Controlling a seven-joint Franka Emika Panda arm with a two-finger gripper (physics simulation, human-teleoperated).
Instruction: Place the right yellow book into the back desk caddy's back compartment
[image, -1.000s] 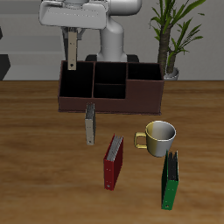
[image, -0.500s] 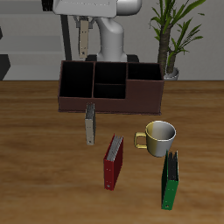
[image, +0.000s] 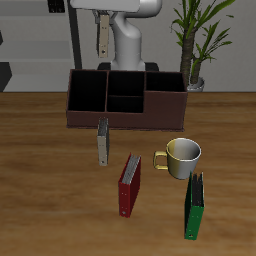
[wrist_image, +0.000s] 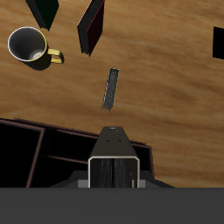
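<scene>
My gripper (image: 100, 16) is shut on the right yellow book (image: 102, 38), a thin grey book with pale edges. The book hangs upright, high above the back desk caddy (image: 125, 121), a long reddish-brown box with black cells. The back compartment (image: 125, 82) is the rear small cell of the caddy's divided middle section. It lies below the book and slightly to one side. In the wrist view the held book (wrist_image: 114, 163) shows end-on over the caddy (wrist_image: 35, 149). The other yellow book (image: 102, 143) stands on the table before the caddy.
A red book (image: 129, 184), a yellow mug (image: 182, 156) and a green book (image: 194, 205) stand nearer the table's front edge. A potted plant (image: 196, 40) stands behind the caddy's end. A dark object (image: 4, 76) sits at the table's far side.
My gripper has risen with the yellow book and shifted sideways from above the caddy's end cell toward its middle section. Nothing on the table has moved.
</scene>
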